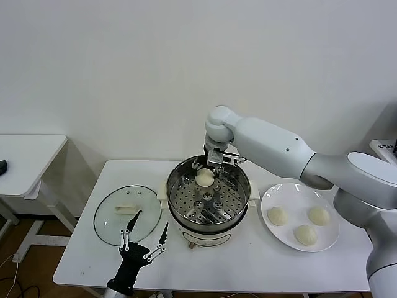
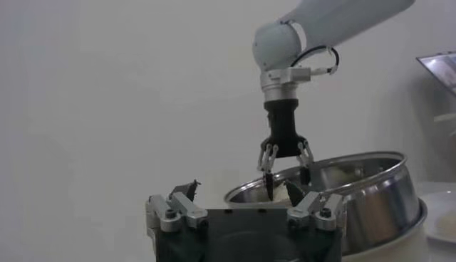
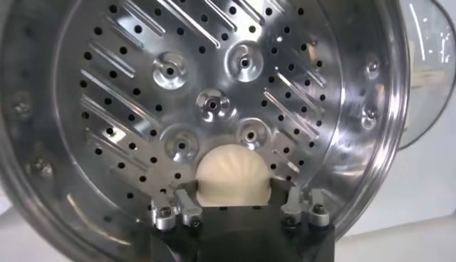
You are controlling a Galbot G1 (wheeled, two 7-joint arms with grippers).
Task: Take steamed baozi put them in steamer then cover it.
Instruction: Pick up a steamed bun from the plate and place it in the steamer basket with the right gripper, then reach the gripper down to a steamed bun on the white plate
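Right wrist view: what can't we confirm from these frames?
- Right wrist view: the baozi's lower edge is hidden by the right gripper's own body, so whether it rests on the steamer tray is unclear.
- Left wrist view: the baozi is mostly behind the steamer wall and the left gripper body.
- Head view: the right gripper blocks the steamer's back rim; jaw contact with the bun is too small to judge.

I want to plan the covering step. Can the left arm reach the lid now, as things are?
Probably yes. The lid lies flat on the table, left of the steamer, handle up. The open left gripper hovers just at its near edge, with nothing between. The right gripper is over the steamer, apart.
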